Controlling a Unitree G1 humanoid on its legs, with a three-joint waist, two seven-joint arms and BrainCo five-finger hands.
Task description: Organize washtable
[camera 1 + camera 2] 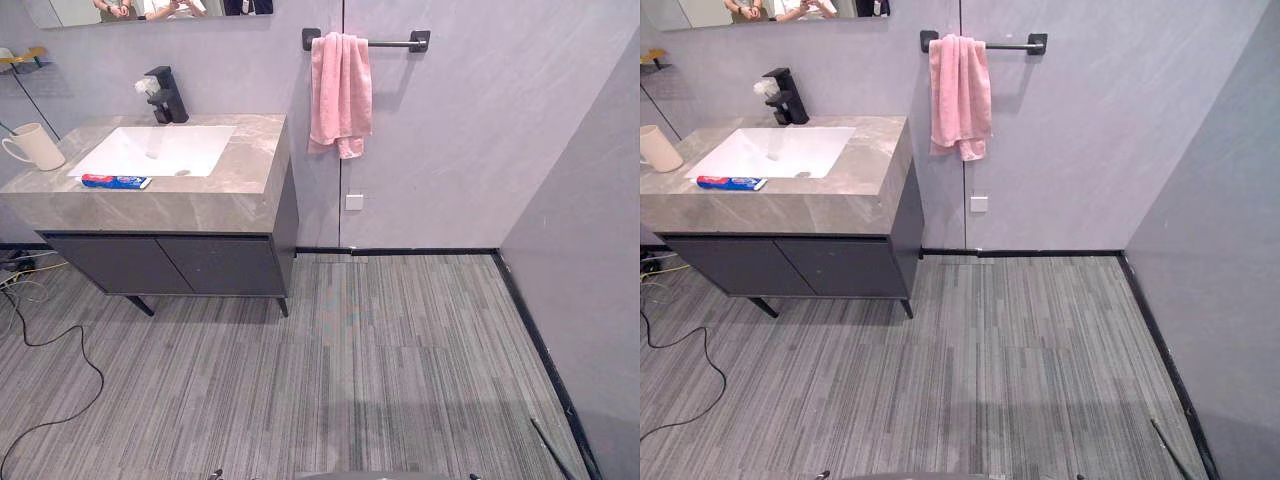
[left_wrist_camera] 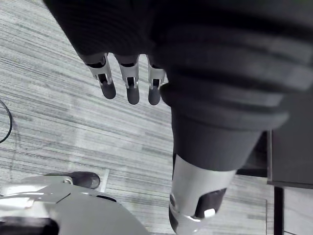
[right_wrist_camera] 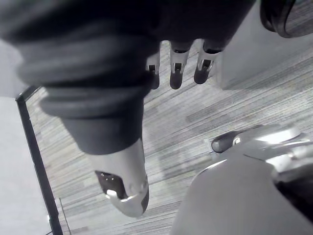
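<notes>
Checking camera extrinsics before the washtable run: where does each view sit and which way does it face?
Left eye view: on the head, looking down and forward at the washtable, pink towel and floor.
Right eye view: beside it, same scene.
Left wrist view: on the left wrist, looking along the open left hand down at the floor.
Right wrist view: likewise, along the open right hand, at the floor.
Shared: both eyes show the toothpaste tube; both wrists, floor.
</notes>
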